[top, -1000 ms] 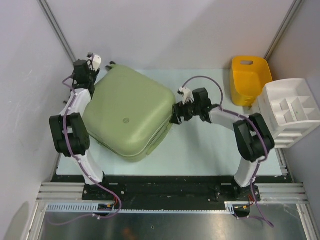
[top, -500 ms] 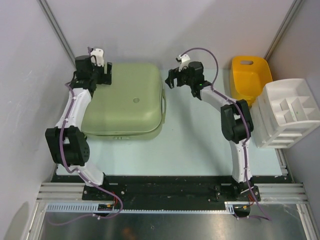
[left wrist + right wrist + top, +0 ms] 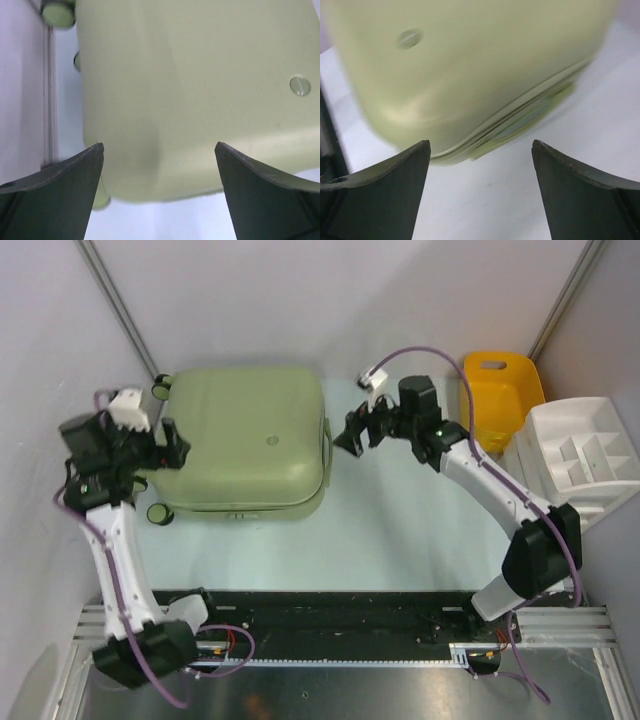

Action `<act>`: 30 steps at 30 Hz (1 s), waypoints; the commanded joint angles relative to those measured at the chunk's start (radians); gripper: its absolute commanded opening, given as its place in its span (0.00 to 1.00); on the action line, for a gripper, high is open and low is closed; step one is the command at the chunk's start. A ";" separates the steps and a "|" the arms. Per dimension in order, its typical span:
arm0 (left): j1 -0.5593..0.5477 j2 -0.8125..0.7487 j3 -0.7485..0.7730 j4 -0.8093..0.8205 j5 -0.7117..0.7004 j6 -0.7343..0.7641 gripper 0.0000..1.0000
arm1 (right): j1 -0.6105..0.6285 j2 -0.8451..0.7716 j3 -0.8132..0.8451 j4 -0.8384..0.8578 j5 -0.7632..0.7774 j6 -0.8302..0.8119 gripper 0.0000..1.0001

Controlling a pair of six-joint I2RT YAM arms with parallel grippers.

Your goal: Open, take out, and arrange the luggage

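Observation:
The luggage (image 3: 240, 445) is a pale sage-green hard-shell suitcase lying flat and closed at the back left of the table, round logo up, small wheels on its left side. It also shows in the left wrist view (image 3: 200, 90) and the right wrist view (image 3: 470, 70). My left gripper (image 3: 168, 445) is open and empty at the suitcase's left edge, raised above the table. My right gripper (image 3: 352, 435) is open and empty just right of the suitcase's handle side, apart from it.
A yellow plastic tub (image 3: 497, 400) stands at the back right. A white divided organizer tray (image 3: 580, 465) sits at the right edge beside it. Grey walls close in the left, back and right sides.
The suitcase turned square and slid to the back left. My left arm pulled back to its left side and rose. My right gripper moved off the suitcase, hovering by its right side.

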 commanded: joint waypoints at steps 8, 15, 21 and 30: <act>0.197 -0.166 -0.331 -0.139 0.306 -0.133 0.93 | 0.292 -0.200 -0.302 -0.238 -0.105 -0.022 0.78; 0.192 0.021 -0.315 -0.060 0.318 -0.125 0.86 | 0.335 -0.044 -0.311 0.082 -0.050 0.034 0.73; 0.182 0.230 -0.202 0.018 0.317 -0.125 0.82 | 0.302 0.092 -0.244 0.247 0.063 0.045 0.72; 0.056 0.292 -0.093 0.041 0.221 0.075 0.78 | 0.220 0.231 -0.109 0.281 0.106 0.103 0.71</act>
